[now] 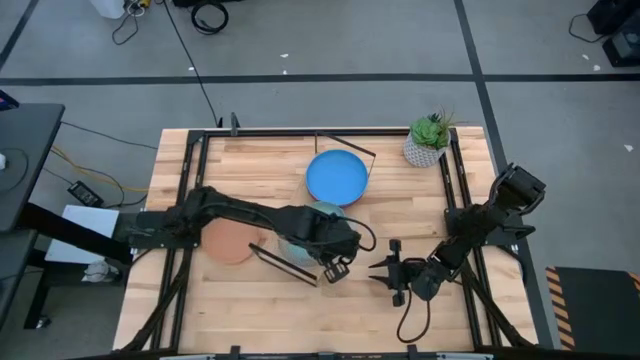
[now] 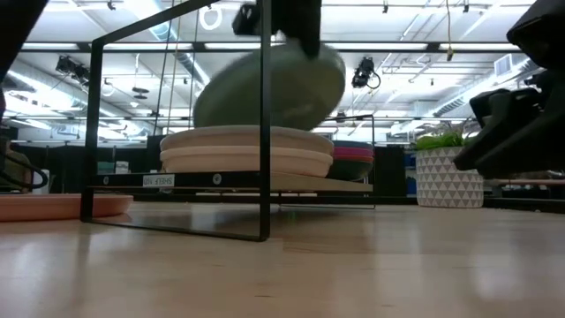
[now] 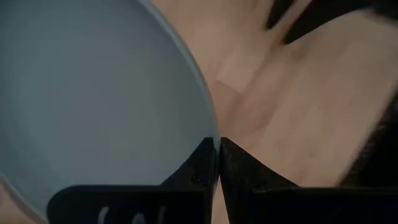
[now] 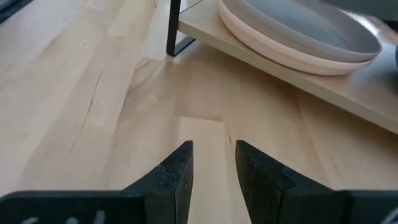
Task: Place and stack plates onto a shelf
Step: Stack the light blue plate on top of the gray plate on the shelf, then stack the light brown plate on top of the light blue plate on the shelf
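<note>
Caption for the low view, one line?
Left gripper holds a pale blue plate tilted above two plates stacked on the shelf.

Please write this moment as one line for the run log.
left gripper: shut on pale blue plate, tilted above shelf stack | right gripper: open, waiting over table

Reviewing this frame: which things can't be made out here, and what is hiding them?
- Shelf stack near the left gripper: in the high view the left arm covers it, so the plate count is unclear.
- Pale blue plate, shut in the left gripper: the left wrist view's edges cut it off.
- Pink plate: partly under the left arm in the high view.
- Right gripper, open above bare table: blurred and cut by the edge in the low view.
</note>
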